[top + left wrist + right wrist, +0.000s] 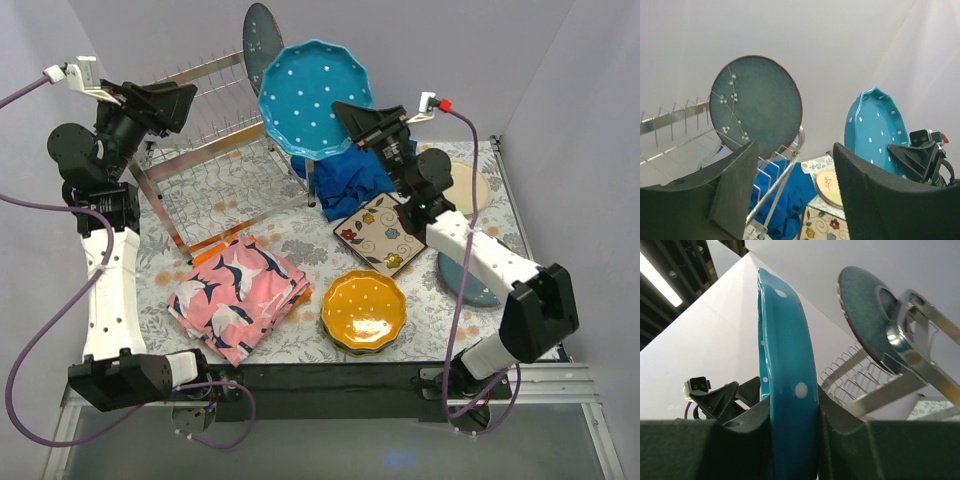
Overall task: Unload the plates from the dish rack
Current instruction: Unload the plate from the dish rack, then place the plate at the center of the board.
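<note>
Teal dotted plate (315, 97): it is hanging in the air at the upper centre of the top view, tilted with its face toward the camera and clear of the worktop (300, 240). Your right hand (345, 112) is pinching its lower right rim. In the right wrist view both fingers are pressing against the plate's two faces.

Dark teal plate (260, 38): it is standing upright at the far right end of the dish rack (210, 150), just left of the raised plate and apart from it. The rack is sitting at the upper left of the worktop.

Your left hand (180, 100) is hovering over the rack's left end with its fingers spread wide, gripping nothing. In its wrist view the dark teal plate is showing beyond the gap.

Unloaded plates are lying flat on the worktop:
- square floral plate (380, 232), right of centre
- orange dotted plate (363, 308), topping a small stack at lower centre
- cream plate (470, 185), at the right edge
- blue-grey plate (465, 282), partly under the right arm

A blue cloth (350, 180) is bunching below the raised plate. A folded pink patterned cloth (240, 293) is lying at lower left.
</note>
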Robot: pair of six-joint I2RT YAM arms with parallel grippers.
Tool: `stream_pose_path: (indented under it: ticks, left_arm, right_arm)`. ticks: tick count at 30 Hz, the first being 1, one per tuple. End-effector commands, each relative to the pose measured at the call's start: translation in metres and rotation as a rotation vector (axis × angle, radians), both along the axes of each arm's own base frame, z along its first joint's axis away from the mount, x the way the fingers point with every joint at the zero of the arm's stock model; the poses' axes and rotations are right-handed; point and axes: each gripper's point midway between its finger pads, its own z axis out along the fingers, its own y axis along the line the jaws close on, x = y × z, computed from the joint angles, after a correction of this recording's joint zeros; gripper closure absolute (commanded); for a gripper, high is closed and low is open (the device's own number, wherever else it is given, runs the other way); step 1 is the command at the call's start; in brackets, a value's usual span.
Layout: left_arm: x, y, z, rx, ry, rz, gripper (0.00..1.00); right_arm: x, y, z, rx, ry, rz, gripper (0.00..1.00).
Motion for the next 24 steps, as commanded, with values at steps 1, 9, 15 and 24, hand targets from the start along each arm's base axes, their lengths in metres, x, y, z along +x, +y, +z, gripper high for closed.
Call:
stream_pose_path:
  ticks: [1, 9, 15, 24]
  left_arm:
    - [-0.022, -0.01, -0.013, 0.015, 0.044, -0.042, 0.36]
    - [-0.046, -0.031, -0.057, 0.008, 0.161, -0.172, 0.35]
    - [-0.062, -0.058, -0.088, 0.034, 0.208, -0.246, 0.34]
    - [-0.073, -0.091, -0.11, 0.098, 0.25, -0.293, 0.33]
  right_arm:
    - [-0.059, -0.057, 0.06, 0.151, -0.109, 0.039, 0.99]
    - [-0.081, -0.07, -0.035, -0.041, 0.101, 0.094, 0.99]
    - [-0.111, -0.074, -0.112, -0.205, 0.208, 0.15, 0.99]
    - [-0.157, -0.085, -0.203, -0.47, 0.281, 0.218, 0.99]
